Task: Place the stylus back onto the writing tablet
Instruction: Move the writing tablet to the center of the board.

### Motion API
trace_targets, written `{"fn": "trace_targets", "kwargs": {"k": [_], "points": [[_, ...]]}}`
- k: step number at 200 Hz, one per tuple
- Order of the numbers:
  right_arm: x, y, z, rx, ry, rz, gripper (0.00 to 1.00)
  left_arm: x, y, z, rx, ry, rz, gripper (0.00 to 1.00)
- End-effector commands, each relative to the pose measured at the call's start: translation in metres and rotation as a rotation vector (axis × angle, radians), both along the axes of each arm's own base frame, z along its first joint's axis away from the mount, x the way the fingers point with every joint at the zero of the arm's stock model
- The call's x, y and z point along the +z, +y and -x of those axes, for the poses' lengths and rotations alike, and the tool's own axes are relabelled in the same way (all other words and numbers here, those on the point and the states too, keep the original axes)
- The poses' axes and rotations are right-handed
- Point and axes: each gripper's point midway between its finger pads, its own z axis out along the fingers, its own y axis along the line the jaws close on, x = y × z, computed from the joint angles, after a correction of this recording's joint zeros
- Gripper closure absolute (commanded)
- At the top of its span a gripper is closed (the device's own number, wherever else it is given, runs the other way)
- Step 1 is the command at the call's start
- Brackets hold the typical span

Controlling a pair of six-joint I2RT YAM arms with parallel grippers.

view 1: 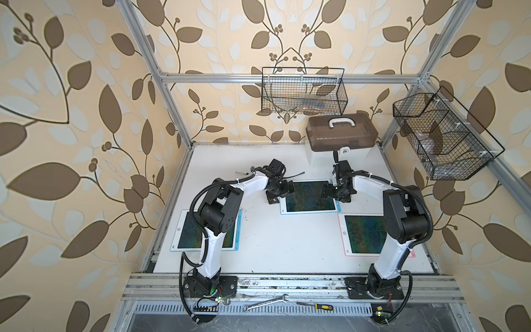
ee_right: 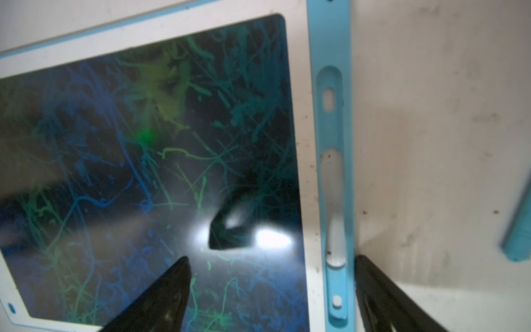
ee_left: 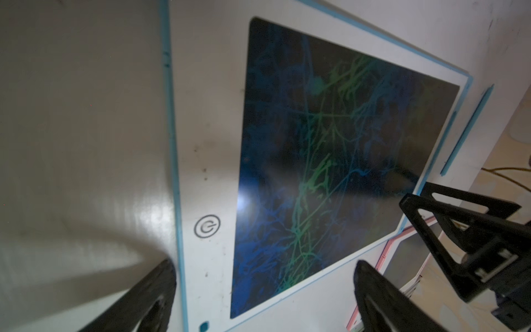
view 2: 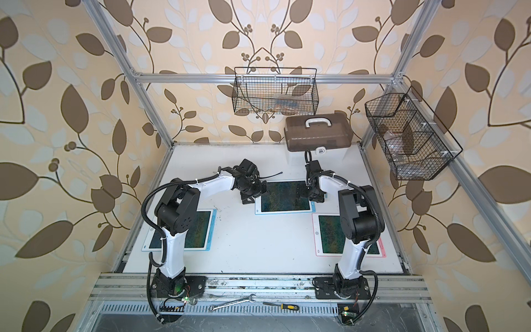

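Nearest, on the metal rail at the front, a wrench and a yellow-handled screwdriver lie apart from each other; behind them the white bench carries three writing tablets; a blue-edged tablet lies beneath the left arm and a pink-edged tablet beneath the right arm, each partly hidden by its arm; farther back, between the two wrists, lies the middle tablet, also edged in blue, its dark screen covered in green and blue scribbles; the left pincer hangs at its left end, released, jaws wide; in the left wrist view one finger stands over bare bench and the other beyond the screen's corner; the right pincer hangs at the right end, likewise released and grasping nothing; in the right wrist view one finger is over the screen, the other over the bench, with the tablet's blue side rail between them; the stylus, blue and blurred, lies on the bench outside that rail, apart from it, touched by neither pincer; in the top views I cannot make it out; beyond, at the back right, stands a box with a brown lid and white handle; two wire baskets hang on the frame.
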Motion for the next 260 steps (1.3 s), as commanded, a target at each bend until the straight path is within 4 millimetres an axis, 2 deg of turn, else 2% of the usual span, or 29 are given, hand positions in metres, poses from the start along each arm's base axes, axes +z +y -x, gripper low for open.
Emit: {"fn": "trace_targets", "kwargs": {"k": [1,91,143,193,260], "points": [[-0.029,0.012,0.043,0.01,0.151,-0.033,0.12,-0.027,0.01,0.033,-0.006,0.105,-0.062,0.03],[-0.03,0.039,0.072,0.043,0.156,-0.037,0.13,-0.023,0.029,0.062,0.026,0.105,-0.064,0.04],[-0.035,0.073,0.089,0.102,0.165,-0.046,0.13,-0.023,0.044,0.076,0.036,0.103,-0.092,0.04],[-0.038,0.095,0.101,0.132,0.176,-0.05,0.13,-0.026,0.055,0.086,0.014,0.109,-0.134,0.04],[-0.04,0.113,0.14,0.164,0.204,-0.052,0.13,-0.021,0.064,0.108,-0.019,0.125,-0.137,0.04]]}}
